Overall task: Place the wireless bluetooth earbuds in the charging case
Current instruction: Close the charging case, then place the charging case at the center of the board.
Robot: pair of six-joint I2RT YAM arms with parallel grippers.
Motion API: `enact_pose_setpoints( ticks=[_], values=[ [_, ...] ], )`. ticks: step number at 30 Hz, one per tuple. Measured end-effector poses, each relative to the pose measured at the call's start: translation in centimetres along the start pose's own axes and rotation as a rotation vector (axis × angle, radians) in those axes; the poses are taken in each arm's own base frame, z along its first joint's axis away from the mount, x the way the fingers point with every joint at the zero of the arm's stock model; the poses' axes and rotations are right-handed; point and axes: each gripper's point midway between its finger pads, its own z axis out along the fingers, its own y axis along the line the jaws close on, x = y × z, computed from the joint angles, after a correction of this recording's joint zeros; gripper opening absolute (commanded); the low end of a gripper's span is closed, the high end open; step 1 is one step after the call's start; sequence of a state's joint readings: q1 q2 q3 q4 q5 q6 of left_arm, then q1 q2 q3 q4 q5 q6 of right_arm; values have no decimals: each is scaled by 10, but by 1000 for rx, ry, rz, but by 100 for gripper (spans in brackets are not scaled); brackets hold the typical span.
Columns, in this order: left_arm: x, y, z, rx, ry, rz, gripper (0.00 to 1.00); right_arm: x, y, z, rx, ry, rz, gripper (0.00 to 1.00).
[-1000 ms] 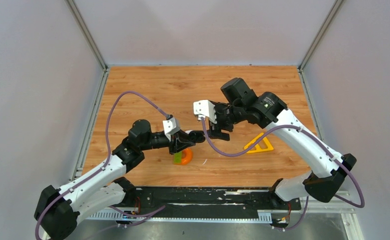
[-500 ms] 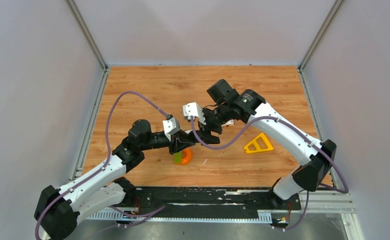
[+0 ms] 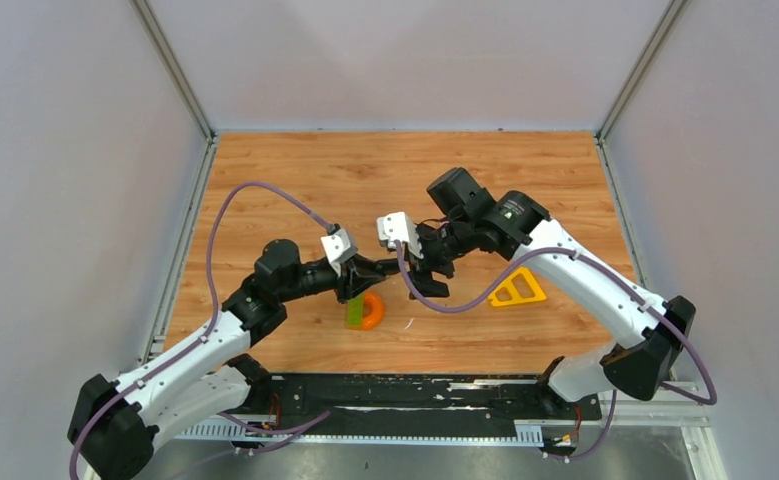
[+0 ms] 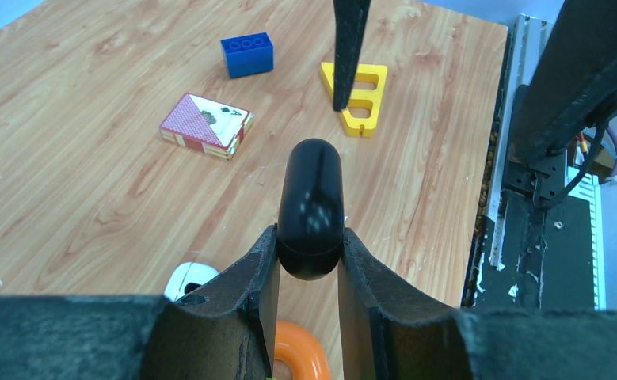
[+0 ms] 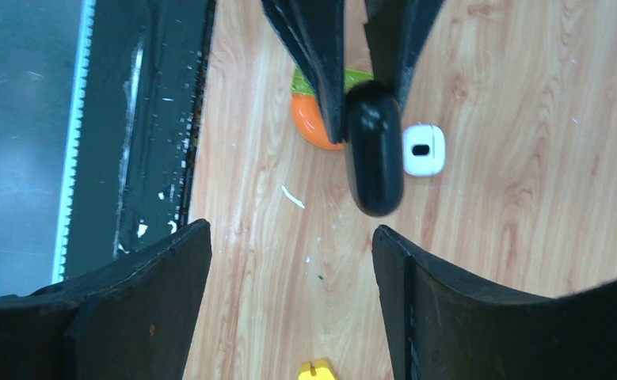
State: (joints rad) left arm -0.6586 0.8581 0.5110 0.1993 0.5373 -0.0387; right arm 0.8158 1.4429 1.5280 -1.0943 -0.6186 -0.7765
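My left gripper (image 4: 309,237) is shut on a glossy black oblong charging case (image 4: 311,206), which it holds above the table with the rounded end pointing away from it. In the right wrist view the same black case (image 5: 374,150) sticks out from between the left fingers (image 5: 321,47). My right gripper (image 5: 289,229) is open and empty, just short of the case's free end. In the top view the right gripper (image 3: 430,283) faces the left gripper (image 3: 373,272) closely. A small white case (image 5: 424,150) lies on the wood below. The earbuds are out of view.
An orange ring (image 3: 370,312) and a green block (image 3: 354,315) lie under the left gripper. A yellow triangle (image 3: 516,288) lies to the right. The left wrist view shows a blue brick (image 4: 247,54) and a deck of cards (image 4: 206,124). A white sliver (image 5: 292,197) lies on the wood.
My right arm swung left and came down towards the left gripper, its jaws a little wider. The left gripper, still holding the black case, shifted slightly sideways.
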Motion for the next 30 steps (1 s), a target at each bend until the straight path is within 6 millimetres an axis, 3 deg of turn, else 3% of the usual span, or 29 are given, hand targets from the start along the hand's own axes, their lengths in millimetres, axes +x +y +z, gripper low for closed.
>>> enact_pose_setpoints(
  ticks=[3,6,7,8,12,14,17,20,23,27,30],
  values=[
    [4,0,2,5,10,-15,0,9,-11,-6,74,28,18,74],
    [16,-1,11,22,48,-89,4,19,-38,-22,183,29,83,75],
    [22,-3,16,27,73,-124,5,25,-50,-32,229,22,122,80],
    [27,-4,19,31,98,-153,7,31,-60,-41,270,14,157,97],
    [45,-19,38,38,191,-296,14,74,-90,-84,472,-21,368,100],
    [52,-24,44,31,213,-362,16,99,-91,-93,555,-22,480,99],
    [66,-27,59,-6,235,-496,17,138,-79,-91,600,11,637,99],
    [90,-26,73,-63,262,-640,20,160,-72,-84,608,44,711,100],
    [123,-26,82,-125,317,-771,29,165,-64,-82,614,41,731,99],
    [159,-34,90,-179,397,-882,44,155,-62,-91,638,-6,708,99],
    [169,-36,91,-219,421,-924,56,153,-64,-93,651,-17,698,100]
  ],
)
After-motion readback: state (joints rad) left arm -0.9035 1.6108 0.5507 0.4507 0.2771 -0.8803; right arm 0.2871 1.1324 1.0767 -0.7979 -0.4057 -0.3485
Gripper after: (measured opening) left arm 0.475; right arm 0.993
